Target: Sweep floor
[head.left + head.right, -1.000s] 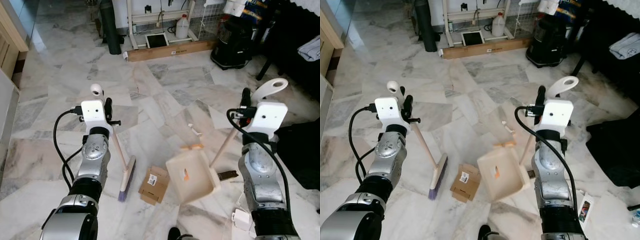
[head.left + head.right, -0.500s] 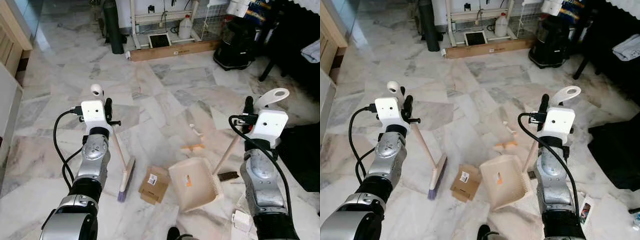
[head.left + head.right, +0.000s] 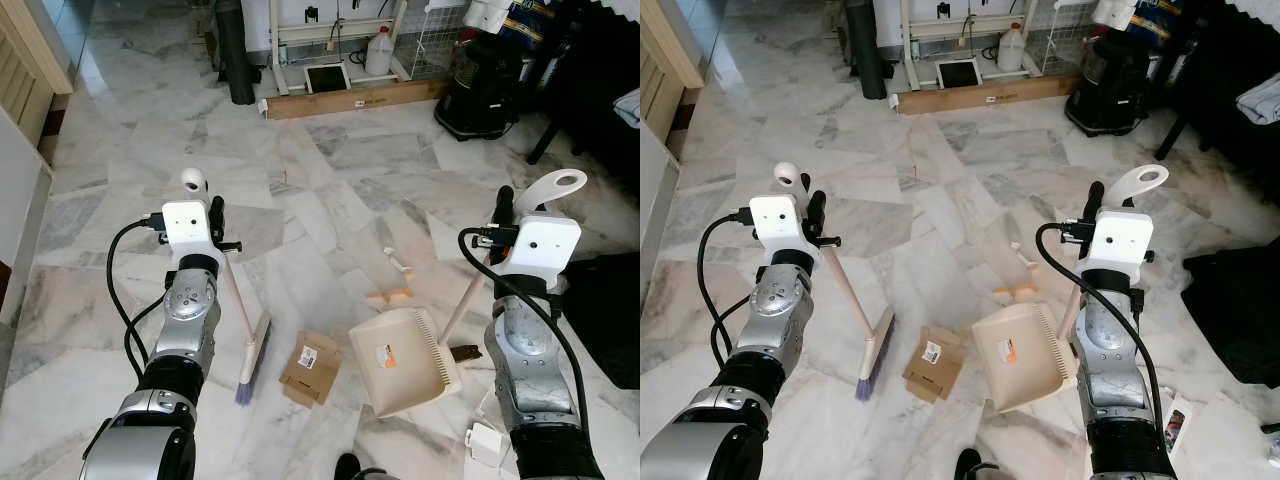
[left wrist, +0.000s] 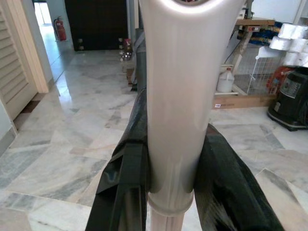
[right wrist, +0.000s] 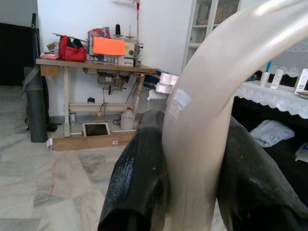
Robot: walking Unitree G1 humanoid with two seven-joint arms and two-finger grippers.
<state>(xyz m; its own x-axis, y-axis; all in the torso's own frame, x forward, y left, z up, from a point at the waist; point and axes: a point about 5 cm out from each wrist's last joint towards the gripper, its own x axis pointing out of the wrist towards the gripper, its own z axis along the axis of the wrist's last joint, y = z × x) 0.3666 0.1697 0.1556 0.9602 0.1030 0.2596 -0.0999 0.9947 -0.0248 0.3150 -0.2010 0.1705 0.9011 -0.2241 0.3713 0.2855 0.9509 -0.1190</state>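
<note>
The left gripper (image 4: 168,192) clamps the broom (image 3: 247,345), bristles on the floor below. The right gripper (image 5: 192,192) clamps the dustpan (image 3: 405,355), mouth facing the box (image 3: 310,368) between them, ready for sweeping in.

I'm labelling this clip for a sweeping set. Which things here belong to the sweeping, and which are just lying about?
Sweeping:
broom, held by left gripper
dustpan, held by right gripper
flattened cardboard box
small wooden scrap

Lying about:
white jug
black vacuum
long flat carton
</note>
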